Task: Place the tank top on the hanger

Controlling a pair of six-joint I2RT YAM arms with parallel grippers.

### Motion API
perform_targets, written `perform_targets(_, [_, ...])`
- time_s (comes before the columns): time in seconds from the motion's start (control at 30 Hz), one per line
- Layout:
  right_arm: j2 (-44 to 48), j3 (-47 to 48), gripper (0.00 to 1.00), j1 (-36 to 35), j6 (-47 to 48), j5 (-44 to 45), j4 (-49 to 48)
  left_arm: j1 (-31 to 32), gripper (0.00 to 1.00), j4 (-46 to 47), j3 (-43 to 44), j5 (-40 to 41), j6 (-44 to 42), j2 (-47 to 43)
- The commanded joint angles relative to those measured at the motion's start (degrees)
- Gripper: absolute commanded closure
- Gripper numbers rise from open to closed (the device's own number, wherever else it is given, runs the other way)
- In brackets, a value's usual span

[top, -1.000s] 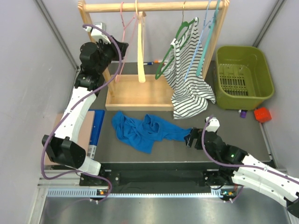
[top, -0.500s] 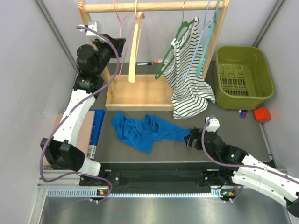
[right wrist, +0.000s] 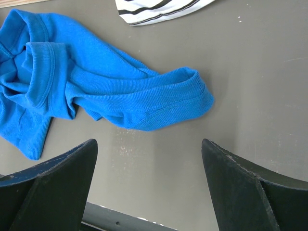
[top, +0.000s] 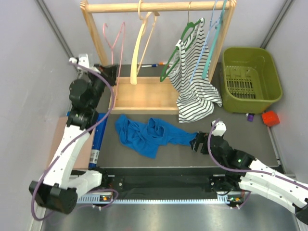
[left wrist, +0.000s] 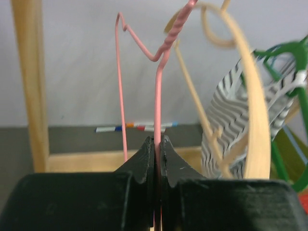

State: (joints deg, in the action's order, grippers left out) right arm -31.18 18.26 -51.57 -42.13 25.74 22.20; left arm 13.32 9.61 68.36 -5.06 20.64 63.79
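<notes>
Left gripper (left wrist: 158,144) clamped on hanger (left wrist: 156,96) wire: may pivot, snag cream hanger (left wrist: 257,110) to right. Right gripper (right wrist: 149,161) open, empty, by tank top (right wrist: 96,82).

A robotics lab cell: plain grey panel walls (top: 29,57) enclose a dark table (top: 240,130) with a slotted metal rail (top: 159,198) and a small wooden garment rack (top: 159,6).

Pink wire hanger (left wrist: 157,96) stands upright with its twisted neck uppermost, one thin wire pinched in my tightly closed left hand (left wrist: 157,144), while the royal-blue tank top (top: 147,134) lies crumpled and unhung on the dark bench (top: 231,125), a ribbed-edged end reaching right.
</notes>
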Motion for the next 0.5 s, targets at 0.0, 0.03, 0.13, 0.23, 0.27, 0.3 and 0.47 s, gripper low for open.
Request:
perform_targets(0.0, [-0.11, 0.72, 0.12, 0.33, 0.73, -0.16, -1.98, 0.12, 1.0, -2.91, -11.56, 4.53, -0.08, -10.24])
perform_targets(0.03, [-0.2, 0.9, 0.12, 0.24, 0.99, 0.01, -1.98, 0.21, 1.0, -4.23, -13.76, 6.88, 0.53, -14.09])
perform_targets(0.13, [-0.9, 2.13, 0.12, 0.16, 1.43, 0.63, -2.68, 1.53, 1.0, -6.87, -24.12, 9.97, 1.85, -20.95])
perform_targets(0.23, [-1.6, 2.65, 0.14, -0.28, 1.61, -1.03, -7.33, 5.21, 1.0, -7.93, -32.83, 14.7, 2.65, -24.93])
perform_targets(0.27, [-2.56, 2.74, 0.15, -0.55, 1.61, -2.43, -10.65, 6.62, 1.0, -8.46, -34.42, 16.38, 2.82, -25.38])
perform_targets(0.3, [-3.18, 3.18, 0.16, -0.72, 1.52, -2.97, -12.33, 10.2, 1.0, -8.81, -37.56, 18.05, 3.08, -26.25])
perform_targets(0.47, [-11.51, 7.48, 0.17, -6.86, 1.26, -0.27, -20.86, 29.43, 1.0, -9.25, -45.23, 37.87, 6.07, -27.05])
